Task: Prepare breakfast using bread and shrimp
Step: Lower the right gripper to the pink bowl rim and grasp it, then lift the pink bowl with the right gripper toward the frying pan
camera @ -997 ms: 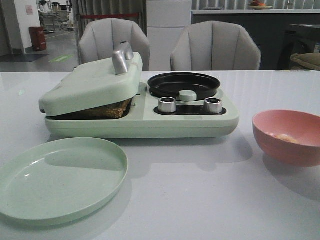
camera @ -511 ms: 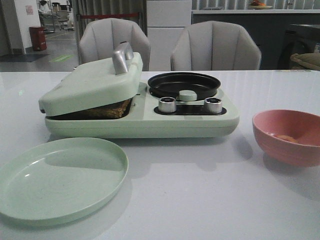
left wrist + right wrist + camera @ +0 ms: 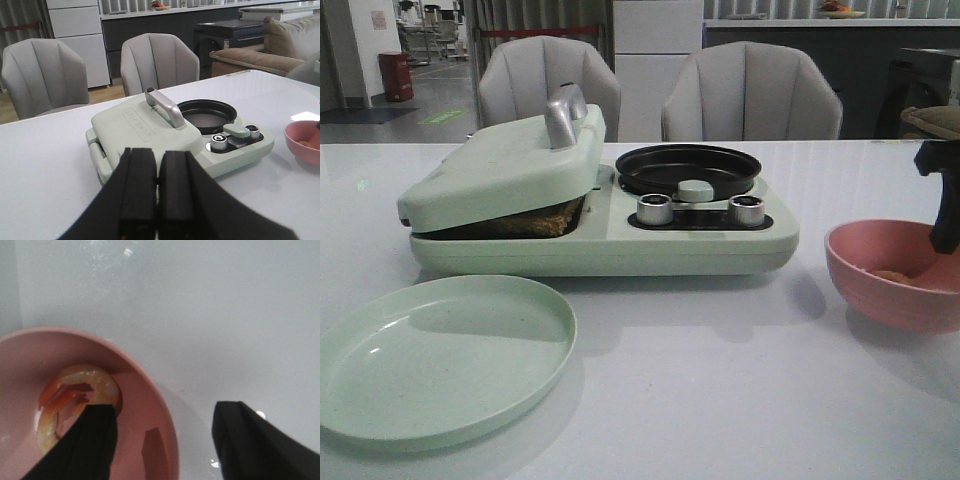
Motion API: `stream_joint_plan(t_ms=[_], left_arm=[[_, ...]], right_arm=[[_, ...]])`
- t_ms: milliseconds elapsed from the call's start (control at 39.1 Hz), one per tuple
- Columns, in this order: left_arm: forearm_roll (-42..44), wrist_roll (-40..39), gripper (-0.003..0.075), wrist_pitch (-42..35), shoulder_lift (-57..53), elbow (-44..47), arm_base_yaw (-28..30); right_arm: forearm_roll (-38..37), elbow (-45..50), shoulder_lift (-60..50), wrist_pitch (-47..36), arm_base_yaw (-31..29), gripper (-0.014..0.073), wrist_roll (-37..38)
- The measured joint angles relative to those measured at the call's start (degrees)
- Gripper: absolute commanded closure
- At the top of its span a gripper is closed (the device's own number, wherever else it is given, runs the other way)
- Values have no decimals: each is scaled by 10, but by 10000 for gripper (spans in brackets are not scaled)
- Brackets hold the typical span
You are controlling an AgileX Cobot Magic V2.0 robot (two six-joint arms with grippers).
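The bread point(image 3: 538, 220) shows only as a brown edge under the half-lowered lid of the pale green breakfast machine point(image 3: 600, 240). A curled orange-pink shrimp point(image 3: 75, 395) lies in the pink bowl point(image 3: 150, 405), which stands at the table's right point(image 3: 880, 290). My right gripper point(image 3: 165, 440) is open and hangs over the bowl's rim, one finger point(image 3: 92, 442) above the shrimp and the other above the table. Only a dark part of it point(image 3: 946, 210) shows at the front view's right edge. My left gripper point(image 3: 157, 200) is shut and empty, back from the machine point(image 3: 150, 130).
An empty pale green plate point(image 3: 440, 350) lies at the front left. The machine's black round pan point(image 3: 686, 168) and two silver knobs point(image 3: 655, 209) sit on its right half. Two grey chairs point(image 3: 750, 95) stand behind the table.
My right gripper has come into the front view from the right and now hangs over the pink bowl. Machine, plate and bowl have not moved.
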Motion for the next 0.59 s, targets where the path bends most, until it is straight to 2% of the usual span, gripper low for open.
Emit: stream_joint_plan(t_ms=[102,383,588], left_arm=[[0,0,606,0,-1,0,0],[0,0,606,0,-1,0,0],[0,0,606,0,-1,0,0]], right_arm=[[24,-8,27,0,0,462,-1],[47,-28,48,0,0,453,-7],[45,-74,9,-5,0,453,-36]])
